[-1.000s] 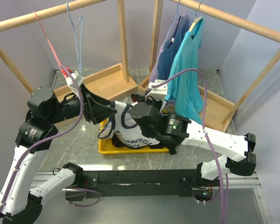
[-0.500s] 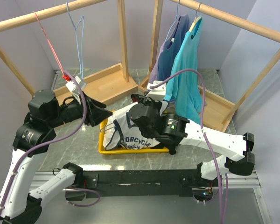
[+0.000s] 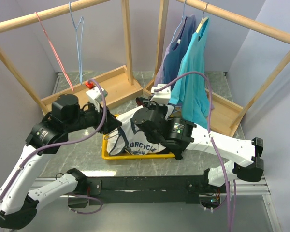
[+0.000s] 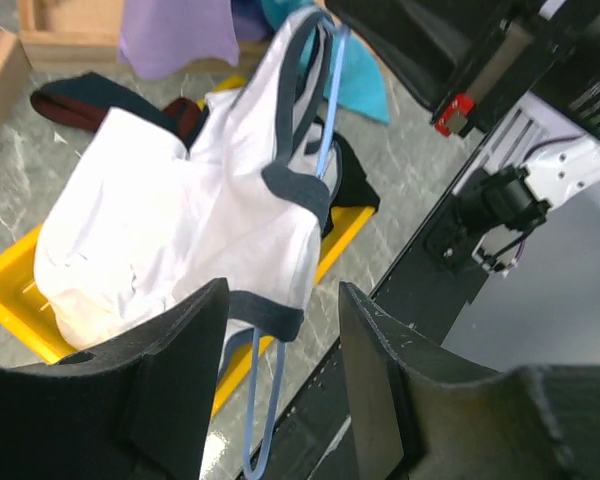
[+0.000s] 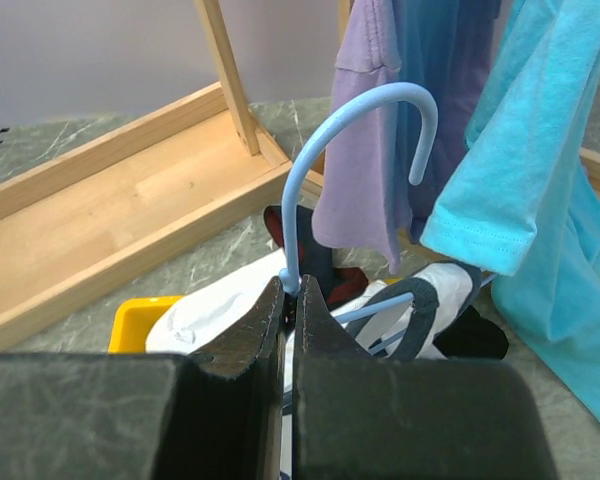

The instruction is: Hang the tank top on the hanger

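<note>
Stage: pins hanger (image 5: pixel 310 130) at neck below hook with right gripper (image 5: pixel 290 300) pressed together, steadying wire above yellow tray (image 4: pixel 20 290) for threading, with tank top (image 4: pixel 180 230) draped partway on it and left gripper (image 4: pixel 282 300) spread at hem, likely ready to tug.

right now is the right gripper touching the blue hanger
Touching. The right wrist view shows the right gripper shut on the hanger, its neck pinched between the fingertips just below the hook.
</note>
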`<state>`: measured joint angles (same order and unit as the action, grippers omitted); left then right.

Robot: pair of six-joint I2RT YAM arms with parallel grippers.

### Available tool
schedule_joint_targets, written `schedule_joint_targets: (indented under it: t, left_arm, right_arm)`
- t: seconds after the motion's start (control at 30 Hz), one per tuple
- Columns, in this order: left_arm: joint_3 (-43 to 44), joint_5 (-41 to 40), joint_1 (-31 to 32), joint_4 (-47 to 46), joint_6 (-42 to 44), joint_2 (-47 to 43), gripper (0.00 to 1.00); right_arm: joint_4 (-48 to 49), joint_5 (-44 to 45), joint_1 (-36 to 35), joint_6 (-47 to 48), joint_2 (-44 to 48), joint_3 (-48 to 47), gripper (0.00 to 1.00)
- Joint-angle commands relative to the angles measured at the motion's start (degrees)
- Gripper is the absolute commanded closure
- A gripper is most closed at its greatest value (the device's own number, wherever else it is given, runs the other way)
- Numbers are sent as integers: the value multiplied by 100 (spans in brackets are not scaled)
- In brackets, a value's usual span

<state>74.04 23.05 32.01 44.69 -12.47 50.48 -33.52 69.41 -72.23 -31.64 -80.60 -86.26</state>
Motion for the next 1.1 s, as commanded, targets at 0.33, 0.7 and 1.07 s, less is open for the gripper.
schedule_joint_targets:
  t: [0.33,0.7,1.07]
  left_arm:
    - [-337,-2233,1421,-224,34,314,51]
    - [-829,-2461,1730,-425,-45,147,60]
    - [-2542,-2507,1835,-1910,-827,-1110,99]
  right_arm:
    - [240,-199,86,9,62,13,100]
    - [214,-235,77,61,-35,-75,100]
    - [468,-822,77,403,-97,-49,96]
